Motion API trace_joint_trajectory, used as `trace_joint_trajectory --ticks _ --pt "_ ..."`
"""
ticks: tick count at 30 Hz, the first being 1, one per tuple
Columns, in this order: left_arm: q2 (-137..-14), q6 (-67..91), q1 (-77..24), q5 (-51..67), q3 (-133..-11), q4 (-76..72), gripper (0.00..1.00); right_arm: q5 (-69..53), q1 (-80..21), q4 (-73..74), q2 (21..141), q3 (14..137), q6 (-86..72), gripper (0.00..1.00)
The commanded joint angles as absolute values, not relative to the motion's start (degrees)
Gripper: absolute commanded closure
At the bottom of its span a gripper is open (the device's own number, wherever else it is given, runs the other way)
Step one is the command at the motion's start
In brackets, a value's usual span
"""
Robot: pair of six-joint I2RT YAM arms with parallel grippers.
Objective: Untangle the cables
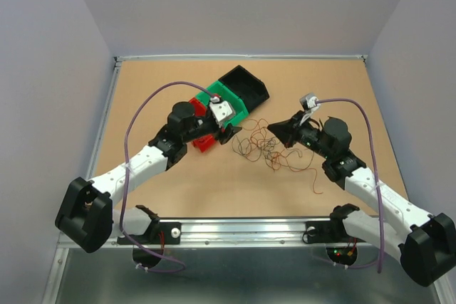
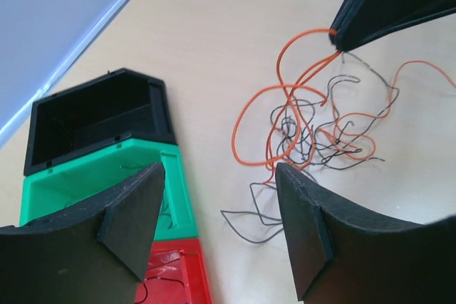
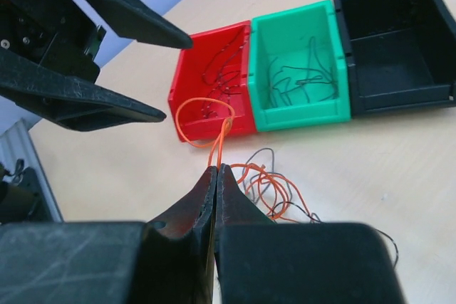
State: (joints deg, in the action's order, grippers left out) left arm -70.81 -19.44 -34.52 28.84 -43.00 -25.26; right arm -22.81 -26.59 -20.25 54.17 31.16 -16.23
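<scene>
1. The right tool (image 3: 216, 170) is clamped shut on an orange cable (image 3: 220, 144), to be drawn from the cables (image 1: 267, 149) heaped on the counter (image 1: 178, 197).
2. The left tool (image 2: 219, 190) is held wide open, empty, perhaps to take it.

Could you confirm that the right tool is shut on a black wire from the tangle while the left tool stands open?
Not quite: the right tool is shut on an orange wire, not a black one, as the right wrist view shows. The left tool does stand open.
</scene>
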Motion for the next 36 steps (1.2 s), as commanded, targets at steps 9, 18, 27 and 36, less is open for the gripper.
trace_joint_trajectory --ticks 9,18,27,36 --pt "-65.7 -20.0 -34.8 38.8 -42.0 -30.5 0.23 -34.3 -26.5 -23.5 52.6 30.2 -13.9 0.99" --pt "-69.0 -19.1 -34.8 45.8 -45.0 -28.0 0.22 -38.6 -27.0 -23.7 53.3 30.1 -12.9 0.99" --pt "-74.3 -21.3 -36.5 51.2 -49.7 -21.8 0.24 -39.2 -28.1 -23.3 55.6 31.2 -12.0 1.0" --pt "-79.8 -20.6 -40.0 43.1 -54.9 -20.2 1.0 -38.8 -29.8 -24.5 57.0 31.6 -11.9 0.99"
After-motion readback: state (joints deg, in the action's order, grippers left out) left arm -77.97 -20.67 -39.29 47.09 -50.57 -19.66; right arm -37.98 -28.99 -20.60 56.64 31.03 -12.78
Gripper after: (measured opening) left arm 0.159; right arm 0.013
